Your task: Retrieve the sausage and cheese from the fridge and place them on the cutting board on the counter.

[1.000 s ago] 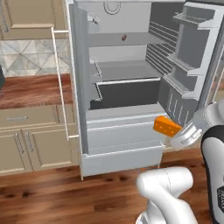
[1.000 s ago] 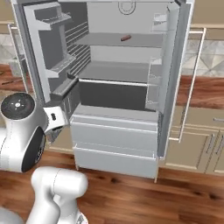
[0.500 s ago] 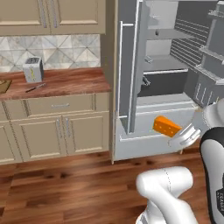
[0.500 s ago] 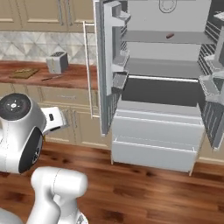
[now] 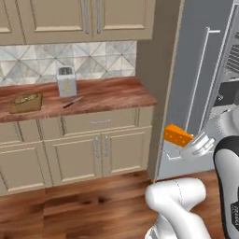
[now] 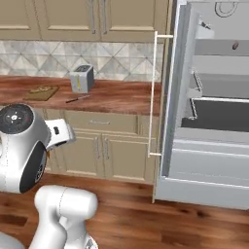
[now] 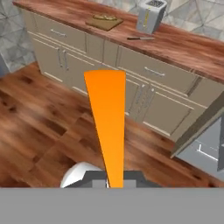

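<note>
My gripper (image 5: 186,141) is shut on the cheese (image 5: 177,135), an orange wedge held low in front of the fridge (image 5: 200,79). In the hand view the cheese (image 7: 107,118) runs up from the jaws, over the floor and cabinet fronts. The tan cutting board (image 5: 26,102) lies far left on the reddish counter (image 5: 107,95), well away from the gripper. It also appears as the cutting board (image 6: 43,92) and cutting board (image 7: 104,21). The sausage (image 6: 235,46) lies on an upper shelf inside the open fridge (image 6: 214,112).
A silver toaster (image 5: 66,80) stands on the counter right of the board, with a dark knife (image 5: 72,102) lying in front of it. Beige cabinets run below and above the counter. The open fridge door (image 6: 176,92) juts out beside the counter's end.
The base has swung left, so both base views shifted from the fridge interior to the counter and board. The cheese stays in the shut gripper.
</note>
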Motion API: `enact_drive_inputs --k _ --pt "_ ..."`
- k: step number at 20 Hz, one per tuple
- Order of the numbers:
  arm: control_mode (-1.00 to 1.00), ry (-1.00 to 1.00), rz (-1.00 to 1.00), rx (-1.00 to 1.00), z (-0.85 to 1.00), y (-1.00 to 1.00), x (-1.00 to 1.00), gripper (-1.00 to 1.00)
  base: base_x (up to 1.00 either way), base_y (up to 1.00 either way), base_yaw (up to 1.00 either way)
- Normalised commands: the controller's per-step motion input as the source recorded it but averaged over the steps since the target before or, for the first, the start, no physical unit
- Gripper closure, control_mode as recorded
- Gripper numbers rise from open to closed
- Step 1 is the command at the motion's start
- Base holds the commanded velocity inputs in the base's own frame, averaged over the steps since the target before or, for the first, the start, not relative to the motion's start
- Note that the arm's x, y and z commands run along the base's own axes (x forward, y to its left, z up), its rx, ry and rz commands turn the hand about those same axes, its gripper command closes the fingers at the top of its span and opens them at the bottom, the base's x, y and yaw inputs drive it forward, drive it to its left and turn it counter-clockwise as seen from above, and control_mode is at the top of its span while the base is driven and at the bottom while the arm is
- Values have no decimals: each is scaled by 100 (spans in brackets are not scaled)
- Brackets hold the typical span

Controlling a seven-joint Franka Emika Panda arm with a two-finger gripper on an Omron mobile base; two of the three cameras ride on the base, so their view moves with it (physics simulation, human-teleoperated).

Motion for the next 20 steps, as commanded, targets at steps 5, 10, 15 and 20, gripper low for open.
enact_drive_inputs --k 5,10,15,20 --pt "100 0 0 0 0 0 0 100 100 100 -3" --pt "100 0 0 0 0 0 0 100 100 100 0" --pt "100 0 0 0 0 0 0 100 100 100 0" --pt "100 0 0 0 0 0 0 100 99 100 0"
